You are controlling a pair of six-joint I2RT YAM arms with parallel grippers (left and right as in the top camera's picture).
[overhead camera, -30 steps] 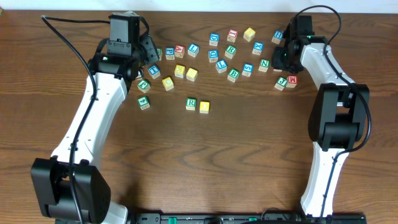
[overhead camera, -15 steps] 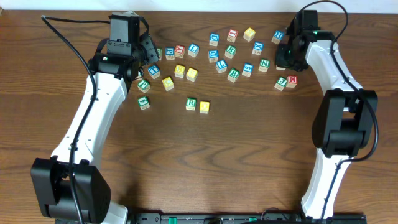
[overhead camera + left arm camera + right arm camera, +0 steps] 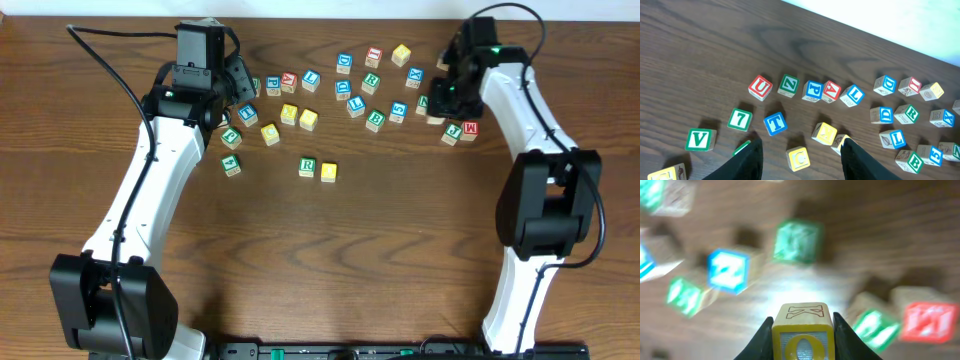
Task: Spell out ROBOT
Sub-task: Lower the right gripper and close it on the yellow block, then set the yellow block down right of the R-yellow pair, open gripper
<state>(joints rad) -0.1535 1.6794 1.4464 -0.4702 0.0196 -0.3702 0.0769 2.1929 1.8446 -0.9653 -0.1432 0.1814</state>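
Right claw (image 3: 802,339) pinches the O block (image 3: 802,326); loose blocks (image 3: 799,241) crowd beneath it, so I judge a low swing could scatter them.

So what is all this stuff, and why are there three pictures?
These are two white robot arms, a left arm and a right arm, working at a wooden table. One picture looks straight down from above. The other two come from a small camera on each wrist, so you see that arm's own fingers at the bottom. Letter blocks lie scattered on the table. A green R sits apart from the rest, with a yellow block beside it. The pinching part of each arm is called the end effector. The right end effector is squeezing an O block. The left end effector is open and holds nothing.
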